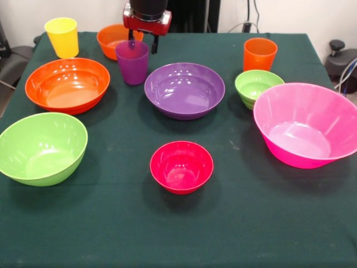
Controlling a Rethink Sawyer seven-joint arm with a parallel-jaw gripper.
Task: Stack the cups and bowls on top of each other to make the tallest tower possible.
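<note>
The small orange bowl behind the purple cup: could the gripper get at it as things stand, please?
Probably yes: the gripper hangs just to the right of the small orange bowl, nothing lies in the bowl, and the purple cup stands just in front.

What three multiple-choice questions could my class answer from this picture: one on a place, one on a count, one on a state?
1. The orange cup stands: A) behind the small green bowl; B) inside it; C) on its side.
2. Cups on the table: A) two; B) three; C) five.
3. The red bowl is: A) upside down; B) upright and empty; C) holding a cup.
Answers: 1 A, it rises past the bowl's far rim. 2 B, yellow cup, purple cup, orange cup. 3 B, its bare inside shows.
</note>
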